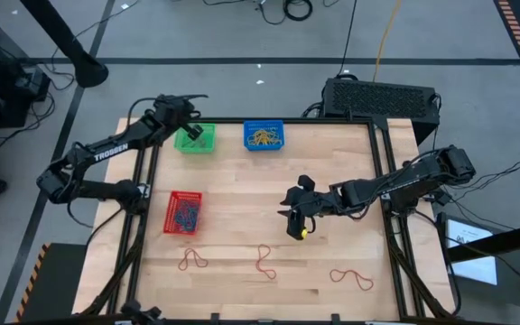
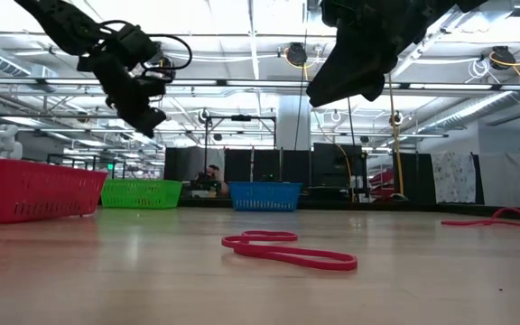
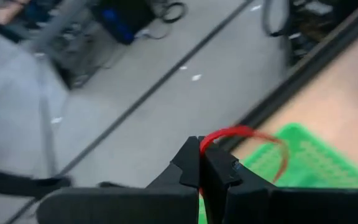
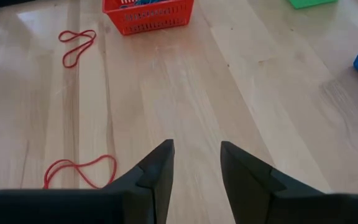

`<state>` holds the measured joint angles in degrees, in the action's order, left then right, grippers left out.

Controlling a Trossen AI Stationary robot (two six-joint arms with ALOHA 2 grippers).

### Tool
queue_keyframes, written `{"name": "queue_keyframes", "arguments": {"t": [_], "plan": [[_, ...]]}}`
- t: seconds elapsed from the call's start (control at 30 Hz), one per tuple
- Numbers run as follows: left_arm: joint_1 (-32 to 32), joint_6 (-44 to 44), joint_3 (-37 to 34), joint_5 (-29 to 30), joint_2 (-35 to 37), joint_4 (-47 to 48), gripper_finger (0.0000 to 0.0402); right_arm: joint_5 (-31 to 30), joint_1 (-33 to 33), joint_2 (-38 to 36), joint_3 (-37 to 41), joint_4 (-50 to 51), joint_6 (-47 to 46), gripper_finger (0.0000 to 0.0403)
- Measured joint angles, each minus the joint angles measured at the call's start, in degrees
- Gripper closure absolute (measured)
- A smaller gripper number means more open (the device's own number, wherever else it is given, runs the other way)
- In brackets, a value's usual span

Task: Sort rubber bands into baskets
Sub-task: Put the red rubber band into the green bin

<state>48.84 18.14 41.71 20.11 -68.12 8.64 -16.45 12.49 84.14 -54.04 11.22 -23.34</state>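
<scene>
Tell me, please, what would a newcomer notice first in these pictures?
Probably the left gripper, shut on a red rubber band above the green basket at the table's far left corner. Next, three red bands lying loose along the near edge, with the open, empty right gripper hovering mid-table.

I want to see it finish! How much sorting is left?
Yellow bands already lie in the blue basket and dark ones in the red basket. The left gripper holds a red band above the green basket. Three red bands still wait on the table.
</scene>
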Motion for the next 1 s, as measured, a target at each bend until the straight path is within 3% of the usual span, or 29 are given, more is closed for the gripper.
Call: {"name": "queue_keyframes", "arguments": {"t": [0.1,0.4,0.6,1.0], "plan": [[-0.2,-1.4,0.0,-3.8,-0.2,0.9,0.0401,0.0,0.0,0.0,0.0,0.0,0.0,0.0279],[-0.6,-5.4,-2.3,-5.3,-4.0,2.0,0.0385,0.0,0.0,0.0,0.0,0.0,-0.2,0.0279],[-0.6,-5.3,-2.4,-5.5,-5.4,6.1,0.0337,0.0,0.0,0.0,0.0,0.1,-1.1,0.0279],[-2.3,-7.3,-1.8,-5.5,-5.3,11.6,0.0199,0.0,0.0,0.0,0.0,0.1,-1.7,0.0279]]}}
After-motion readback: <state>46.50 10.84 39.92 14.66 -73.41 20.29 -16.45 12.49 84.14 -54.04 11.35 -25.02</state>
